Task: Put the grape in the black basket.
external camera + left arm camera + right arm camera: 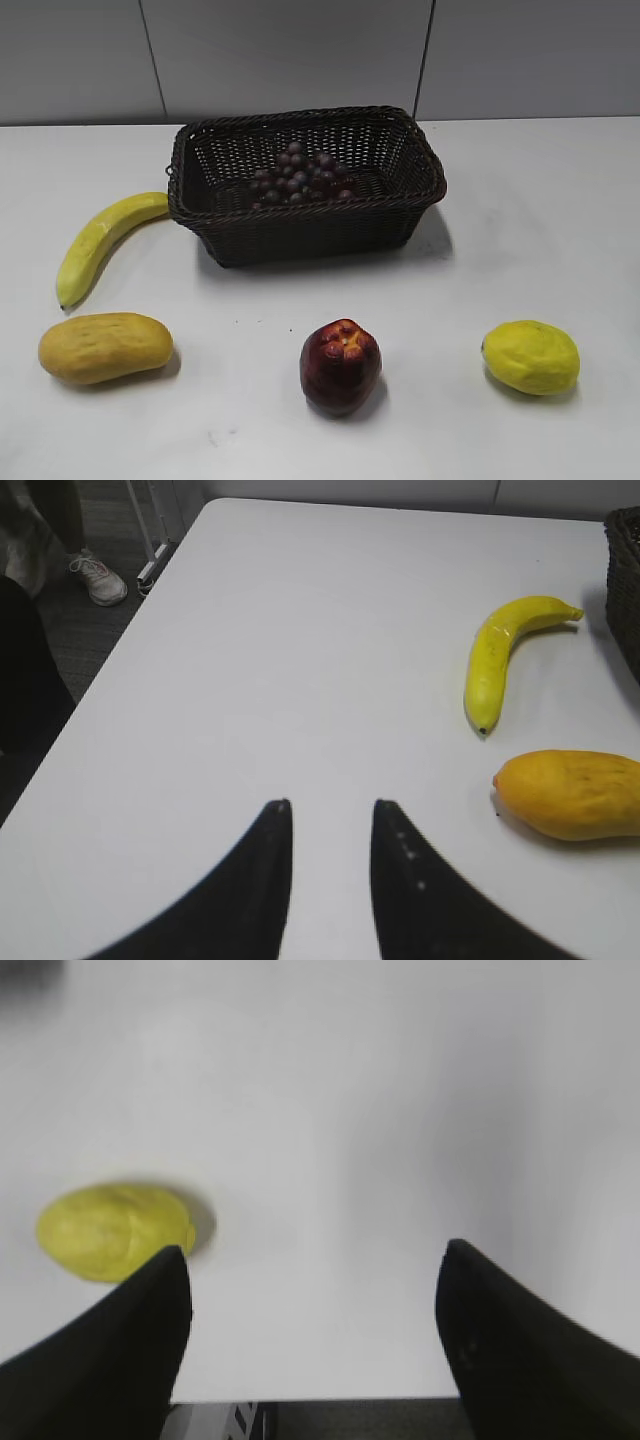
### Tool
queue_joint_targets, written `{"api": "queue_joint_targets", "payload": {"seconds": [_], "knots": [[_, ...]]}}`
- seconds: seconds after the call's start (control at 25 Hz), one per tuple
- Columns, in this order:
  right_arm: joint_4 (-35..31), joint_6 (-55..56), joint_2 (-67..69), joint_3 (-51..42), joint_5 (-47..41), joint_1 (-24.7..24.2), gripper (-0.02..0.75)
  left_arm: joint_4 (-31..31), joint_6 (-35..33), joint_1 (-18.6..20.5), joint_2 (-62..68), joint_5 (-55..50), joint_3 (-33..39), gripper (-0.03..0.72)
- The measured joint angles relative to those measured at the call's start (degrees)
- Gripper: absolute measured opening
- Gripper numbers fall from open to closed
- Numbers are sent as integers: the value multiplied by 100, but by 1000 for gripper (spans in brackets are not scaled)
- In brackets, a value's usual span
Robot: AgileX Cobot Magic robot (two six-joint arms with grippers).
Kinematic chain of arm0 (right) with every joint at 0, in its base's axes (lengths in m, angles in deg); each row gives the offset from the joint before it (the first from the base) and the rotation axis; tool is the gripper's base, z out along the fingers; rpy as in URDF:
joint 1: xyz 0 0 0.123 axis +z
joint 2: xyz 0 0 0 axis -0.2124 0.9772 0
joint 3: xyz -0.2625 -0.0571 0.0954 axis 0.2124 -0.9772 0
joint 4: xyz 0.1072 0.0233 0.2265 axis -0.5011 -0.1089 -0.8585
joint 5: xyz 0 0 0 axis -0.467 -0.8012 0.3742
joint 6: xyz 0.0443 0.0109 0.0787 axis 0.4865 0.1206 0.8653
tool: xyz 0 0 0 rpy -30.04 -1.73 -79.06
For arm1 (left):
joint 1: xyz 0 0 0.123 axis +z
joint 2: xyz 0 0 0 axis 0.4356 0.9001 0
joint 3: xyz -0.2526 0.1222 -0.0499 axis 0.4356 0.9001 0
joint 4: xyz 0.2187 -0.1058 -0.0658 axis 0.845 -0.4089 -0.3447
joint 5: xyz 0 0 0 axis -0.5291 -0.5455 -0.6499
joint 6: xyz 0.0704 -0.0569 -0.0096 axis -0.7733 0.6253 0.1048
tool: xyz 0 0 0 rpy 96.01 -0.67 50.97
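exterior view: the black basket [306, 185] stands on the white table [560, 230] and serves as the reference point. the grape [300, 177] lies inside the basket, on its floor near the middle, a little toward the front wall. a banana [102, 242] lies just left of the basket, its upper end close to the basket's left wall. a mango [105, 347] lies in front of the basket and to its left, below the banana. an apple [340, 366] sits in front of the basket, roughly in line with its middle. a lemon [531, 357] sits in front of the basket and to its right. no arm shows in this view.

left wrist view: the left gripper [330, 805] hovers over bare table, well apart from the basket, whose edge [625, 580] shows at the right border. the jaws stand a narrow gap apart and hold nothing. the banana [505, 655] and mango [570, 794] lie between gripper and basket.

right wrist view: the right gripper [312, 1250] is over the table's near edge. the jaws are spread wide and hold nothing. the lemon [112, 1231] lies just beyond the left finger; the picture is blurred. a bit of the basket shows at the top left corner.
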Motion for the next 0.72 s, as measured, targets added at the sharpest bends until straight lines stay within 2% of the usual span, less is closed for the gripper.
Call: {"api": "queue_joint_targets", "payload": {"seconds": [0.36,0.72], "knots": [[21,0,-2027,-2626,391,0,573,0,0,0,0,0,0,217],[39,0,-3680,-4092,563,0,572,0,0,0,0,0,0,217]]}}
